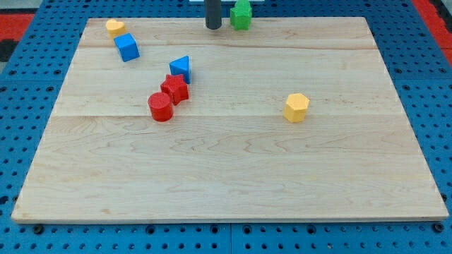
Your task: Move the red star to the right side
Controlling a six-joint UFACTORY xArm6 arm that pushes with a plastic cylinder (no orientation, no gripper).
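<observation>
The red star (174, 89) lies left of the board's middle. It touches a red cylinder (161, 107) at its lower left and a blue triangle (181, 68) at its upper right. My tip (212, 27) is at the view's top edge of the board, up and to the right of the red star and well apart from it. A green block (241, 15) stands just right of my tip.
A blue cube (127, 48) and a small yellow block (115, 27) sit at the top left. A yellow hexagon (296, 107) sits right of the middle. The wooden board (233, 176) lies on a blue perforated base.
</observation>
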